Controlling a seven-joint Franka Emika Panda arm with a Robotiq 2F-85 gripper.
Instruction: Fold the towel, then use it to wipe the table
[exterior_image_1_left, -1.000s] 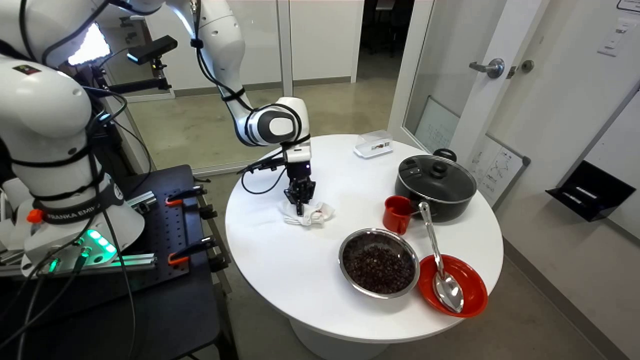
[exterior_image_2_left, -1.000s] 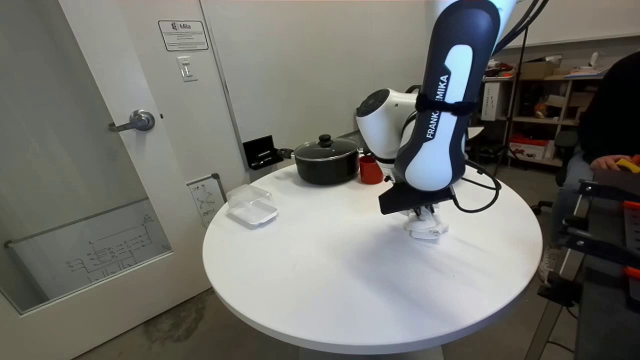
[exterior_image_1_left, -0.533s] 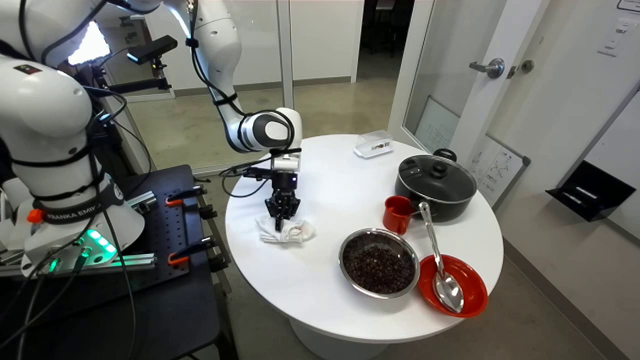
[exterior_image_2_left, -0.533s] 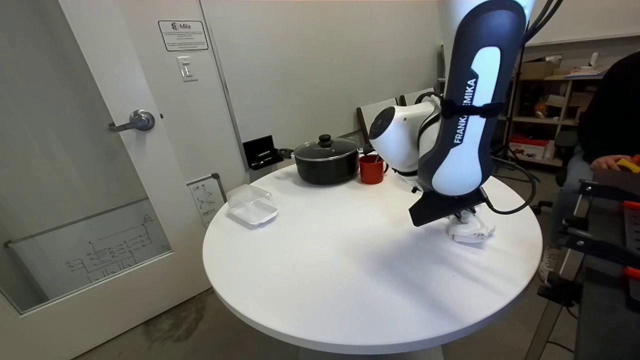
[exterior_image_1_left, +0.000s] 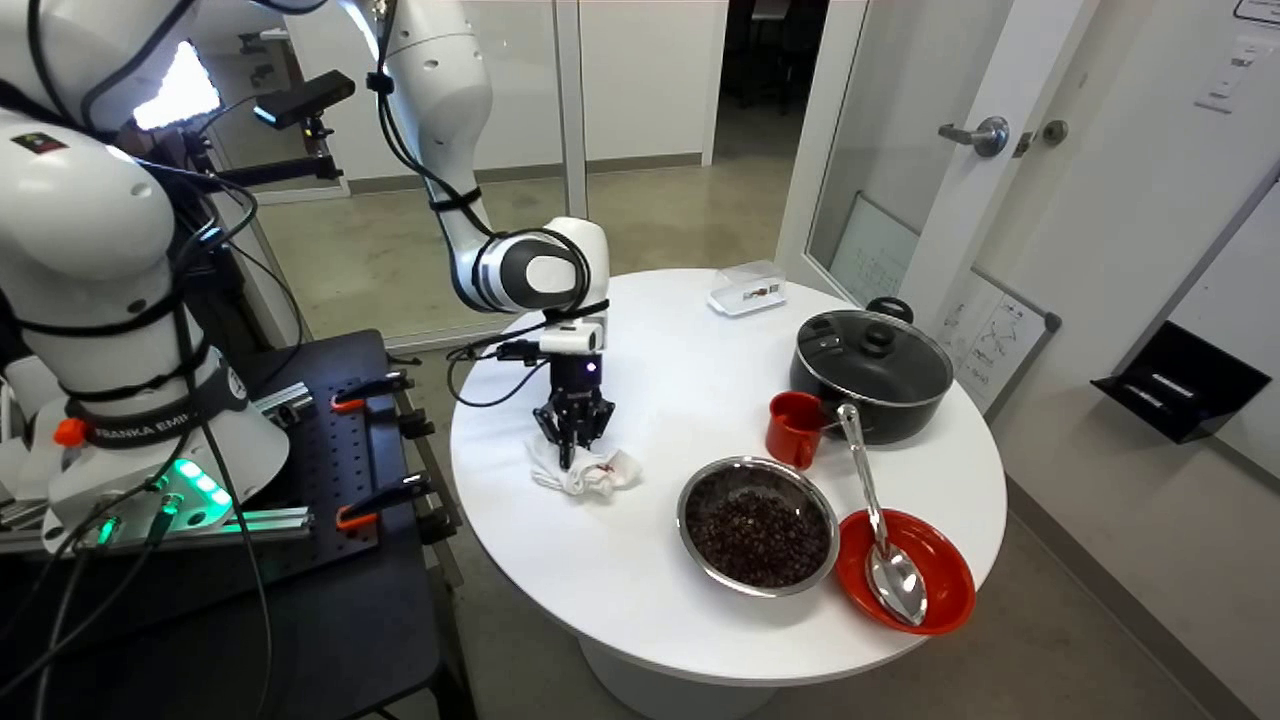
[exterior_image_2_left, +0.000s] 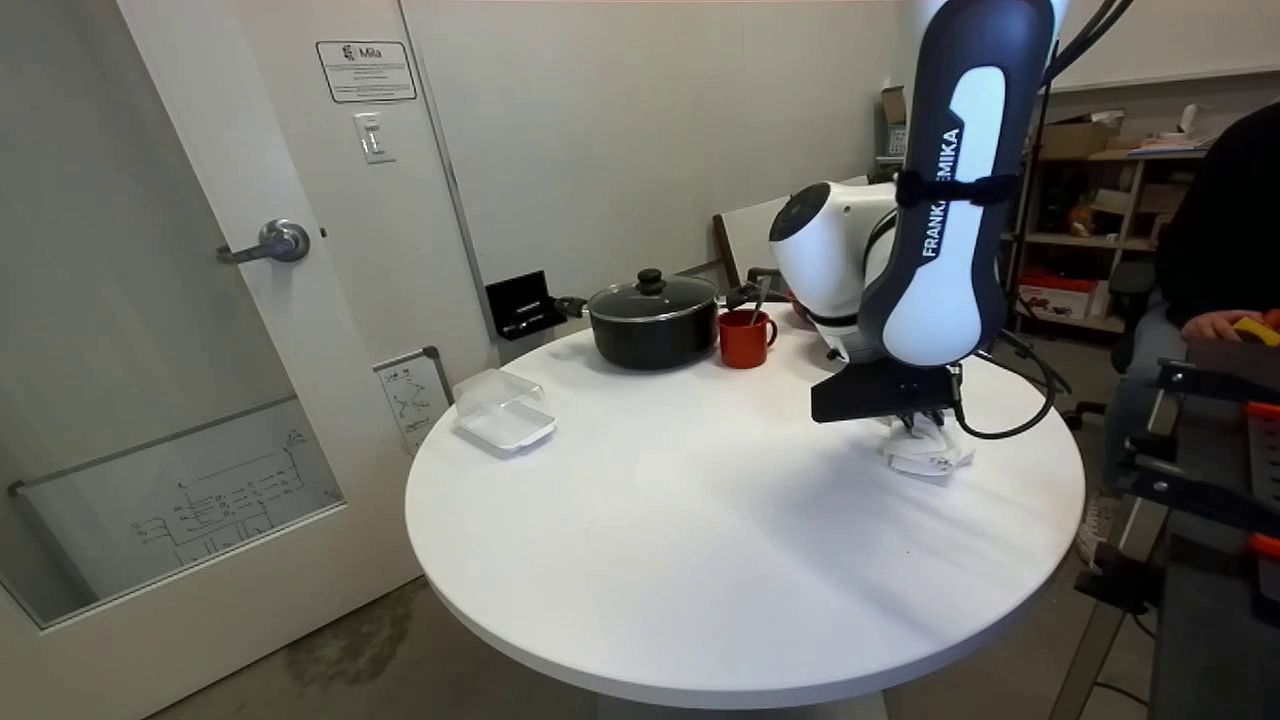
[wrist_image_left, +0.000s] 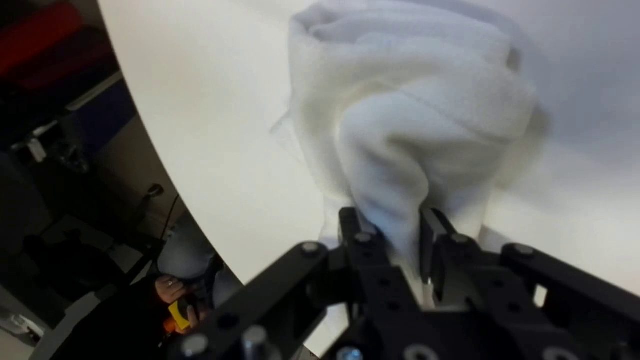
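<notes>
The towel (exterior_image_1_left: 597, 474) is a crumpled, folded white cloth with a small reddish patch, lying on the round white table (exterior_image_1_left: 620, 570). My gripper (exterior_image_1_left: 567, 458) points down and is shut on it. In the wrist view a bunched fold of the towel (wrist_image_left: 400, 95) rises between the two black fingers (wrist_image_left: 352, 225), and the loose part spreads out ahead of them on the tabletop. The arm partly covers the towel (exterior_image_2_left: 925, 452) in an exterior view, where it sits toward the right side of the table (exterior_image_2_left: 680, 560).
A black lidded pot (exterior_image_1_left: 873, 372), a red mug (exterior_image_1_left: 795, 430), a metal bowl of dark bits (exterior_image_1_left: 758, 530) and a red dish (exterior_image_1_left: 945, 560) with a large spoon (exterior_image_1_left: 897, 585) stand on the table. A clear plastic box (exterior_image_2_left: 507, 412) is near the far edge. Someone sits nearby (exterior_image_2_left: 1215, 230).
Gripper and towel together slid across the tabletop toward the robot base side, then shifted slightly back the opposite way. The towel stayed in the grip. The other tableware has not moved.
</notes>
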